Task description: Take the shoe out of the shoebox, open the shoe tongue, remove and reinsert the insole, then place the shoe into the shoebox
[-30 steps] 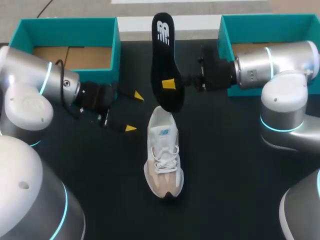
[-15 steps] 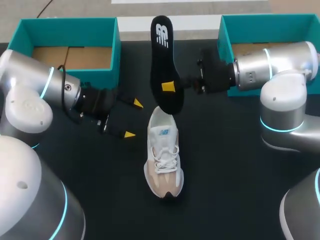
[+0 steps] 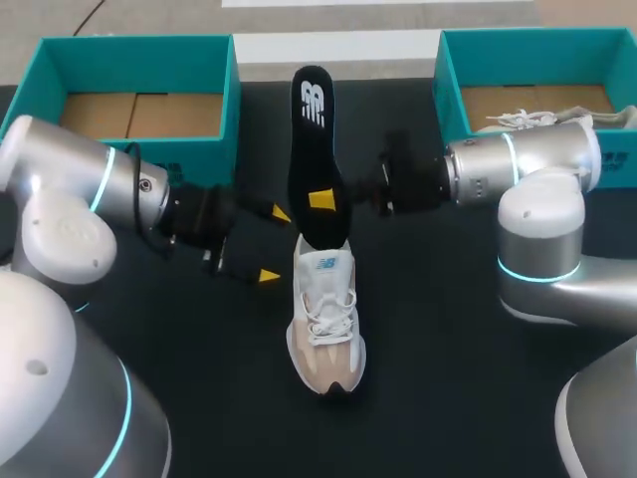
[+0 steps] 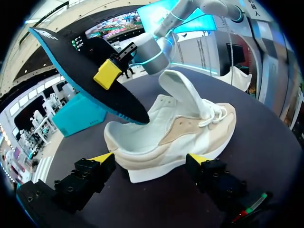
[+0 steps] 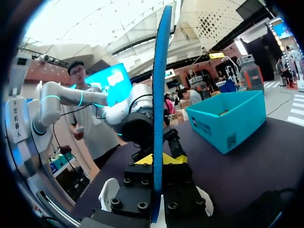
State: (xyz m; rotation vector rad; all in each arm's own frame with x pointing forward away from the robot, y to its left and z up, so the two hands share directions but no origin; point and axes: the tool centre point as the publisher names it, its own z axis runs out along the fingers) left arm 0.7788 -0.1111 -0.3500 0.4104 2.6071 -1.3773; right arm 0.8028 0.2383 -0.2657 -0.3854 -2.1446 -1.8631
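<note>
Insole [image 3: 312,164] clamped edge-on between my right gripper's [image 3: 323,199] fingers. It is black and tilted, with its lower end at the heel opening of the white shoe [image 3: 325,319], which stands on the table [image 3: 478,378]. My left gripper [image 3: 274,244] is spread wide just beside the heel, its fingers not touching it.

Black matte tabletop [image 3: 448,388] spanning the scene; at far right, open teal cardboard box [image 3: 537,40] holding a second white lace-up shoe [image 3: 532,120], laces showing.
</note>
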